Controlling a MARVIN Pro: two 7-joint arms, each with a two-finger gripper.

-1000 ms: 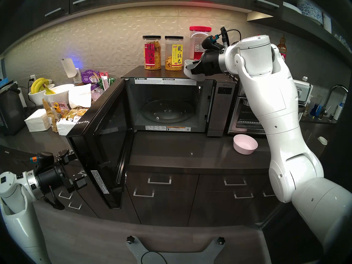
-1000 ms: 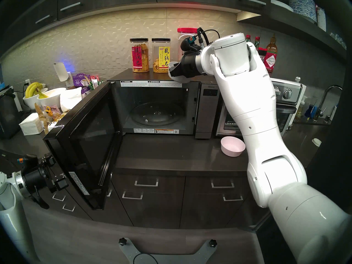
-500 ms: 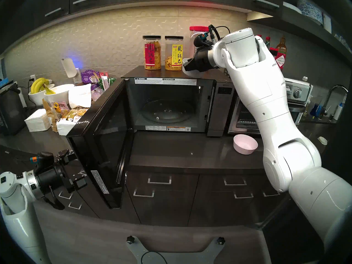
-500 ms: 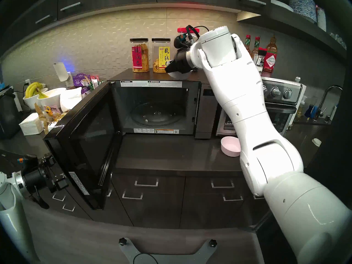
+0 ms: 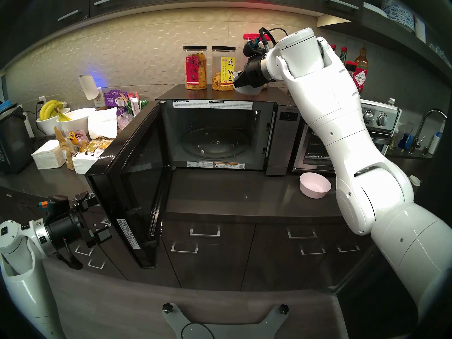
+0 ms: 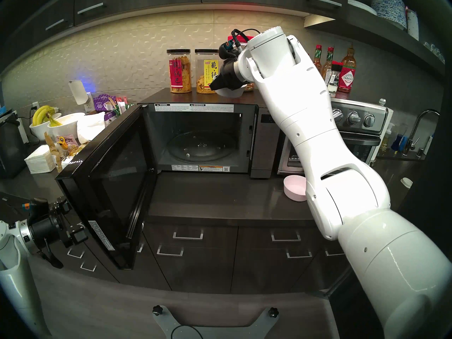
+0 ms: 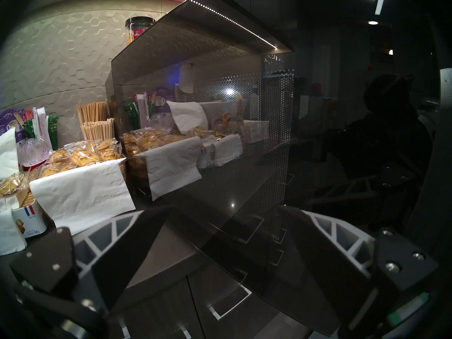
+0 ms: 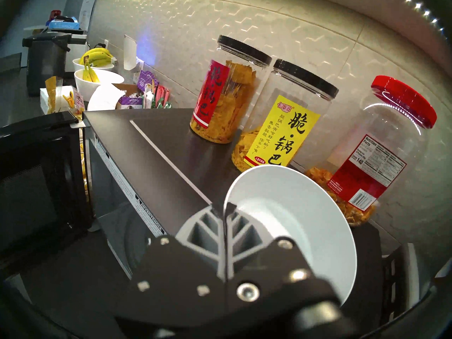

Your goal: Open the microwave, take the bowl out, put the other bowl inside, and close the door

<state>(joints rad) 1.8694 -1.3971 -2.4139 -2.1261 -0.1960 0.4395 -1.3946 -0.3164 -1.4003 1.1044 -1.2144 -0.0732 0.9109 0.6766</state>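
The microwave (image 5: 281, 135) stands open with only a bare glass turntable (image 5: 215, 142) inside. Its black glass door (image 5: 137, 184) is swung far out to the left. My right gripper (image 5: 236, 83) is shut on the rim of the white bowl (image 5: 249, 91), holding it tilted just over the microwave's top, close to the jars; the right wrist view shows the rim pinched between its fingers (image 8: 225, 208). On the counter, front right of the microwave, sits the pale pink bowl (image 5: 314, 185). My left gripper (image 5: 94, 215) is open behind the door's outer face, nothing between its fingers (image 7: 222, 208).
Three snack jars stand on the microwave top: red-labelled (image 5: 195, 68), yellow-labelled (image 5: 223, 69), red-lidded (image 8: 381, 147). A steel toaster oven (image 5: 315, 145) is right of the microwave, sauce bottles (image 5: 360, 71) on top of it. Banana bowls (image 5: 56, 116), napkins and snacks crowd the left counter.
My right arm has carried the white bowl back and a little left over the microwave's top, nearer the jars. The left arm and door have not moved.
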